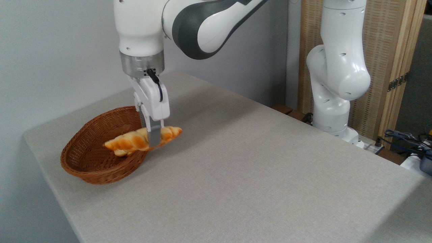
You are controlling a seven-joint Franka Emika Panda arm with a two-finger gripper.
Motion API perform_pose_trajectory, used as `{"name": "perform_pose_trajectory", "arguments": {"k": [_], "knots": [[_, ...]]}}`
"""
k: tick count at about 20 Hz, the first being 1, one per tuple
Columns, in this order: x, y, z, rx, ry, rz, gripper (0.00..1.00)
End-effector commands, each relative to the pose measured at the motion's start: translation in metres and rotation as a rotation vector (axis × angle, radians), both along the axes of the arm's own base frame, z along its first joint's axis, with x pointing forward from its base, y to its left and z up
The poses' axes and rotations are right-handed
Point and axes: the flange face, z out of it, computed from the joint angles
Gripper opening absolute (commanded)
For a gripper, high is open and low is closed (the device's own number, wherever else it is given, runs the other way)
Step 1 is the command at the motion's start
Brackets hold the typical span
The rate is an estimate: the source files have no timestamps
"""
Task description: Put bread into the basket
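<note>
I see the basket [98, 158] sitting on the table [243, 175] near its left corner. The bread [135, 141] hangs in my gripper [153, 138] over the basket's right rim, its left end inside, its right end past the rim.

A single fixed camera watches me from above and in front of the table [236, 175], angled down and across its surface toward the pale back wall [50, 50]. It sits close: my upper arm is cropped by the top edge. My base [334, 114] stands at the right.
</note>
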Motion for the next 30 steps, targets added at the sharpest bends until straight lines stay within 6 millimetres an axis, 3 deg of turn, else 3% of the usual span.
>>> {"name": "perform_pose_trajectory", "arguments": {"k": [1,3,4,5,11,16,20,22,25,30], "knots": [[0.0,-0.036,0.002,-0.095,0.026,0.008,0.29],[0.0,-0.053,-0.004,-0.122,0.044,-0.001,0.59],[0.001,-0.067,-0.007,-0.128,0.049,-0.017,0.88],[0.002,-0.076,-0.011,-0.126,0.055,-0.028,0.98],[0.01,-0.103,-0.034,-0.168,0.048,-0.022,1.0],[0.012,-0.102,-0.032,-0.172,0.036,-0.007,1.0],[0.017,-0.077,-0.019,-0.172,0.026,0.032,1.0],[0.023,-0.042,0.008,-0.179,0.029,0.082,1.0],[0.026,-0.008,0.031,-0.141,0.066,0.085,1.0],[0.023,0.02,0.039,-0.001,0.076,0.093,1.0]]}}
